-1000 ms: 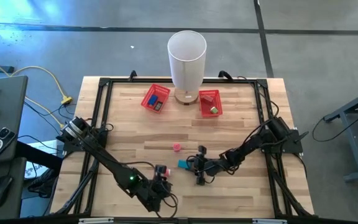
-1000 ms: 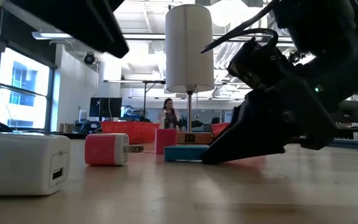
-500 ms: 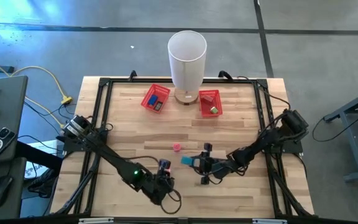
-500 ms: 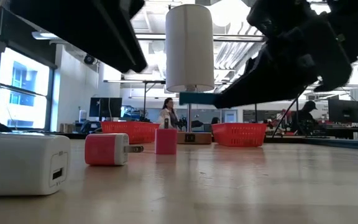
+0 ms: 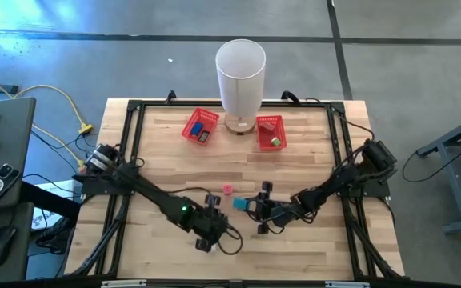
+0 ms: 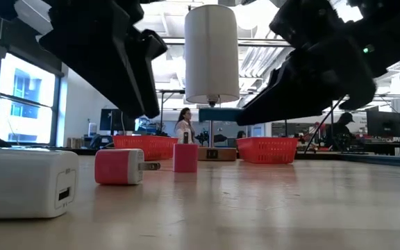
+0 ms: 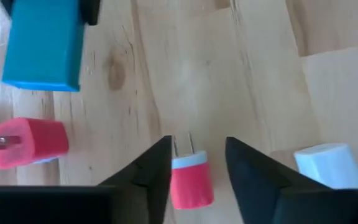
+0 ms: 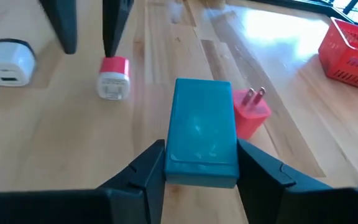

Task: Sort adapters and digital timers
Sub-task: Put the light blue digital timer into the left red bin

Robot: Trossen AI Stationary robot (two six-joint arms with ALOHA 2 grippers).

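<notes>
My right gripper (image 5: 251,206) is shut on a teal digital timer (image 8: 201,127), which hangs in the air over the table's middle (image 6: 221,114). My left gripper (image 7: 194,146) is open and hovers above a red adapter with a white end (image 7: 189,182). Its fingers stand either side of the adapter without touching. A pink adapter (image 7: 28,142) lies on its side close by, prongs out. A white adapter (image 7: 325,163) sits toward the near edge (image 6: 26,182). My right gripper pinches the teal timer by its two long side edges (image 8: 174,146), one finger on each side. The fingers (image 8: 257,162) come from the table's right, slanting slightly down, and lie along the timer. It is lifted clear of the table and sits roughly level.
Two red baskets (image 5: 201,126) (image 5: 270,132) stand at the far edge, either side of a white lamp (image 5: 240,76). The left one holds blue things, the right one a green thing. A black frame (image 5: 131,136) runs round the tabletop.
My right gripper has lifted the teal timer from the table and carried it up and a little toward the far edge. My left arm has moved from near the table's near edge toward the far side, over the red adapter. The adapters have stayed in place.
</notes>
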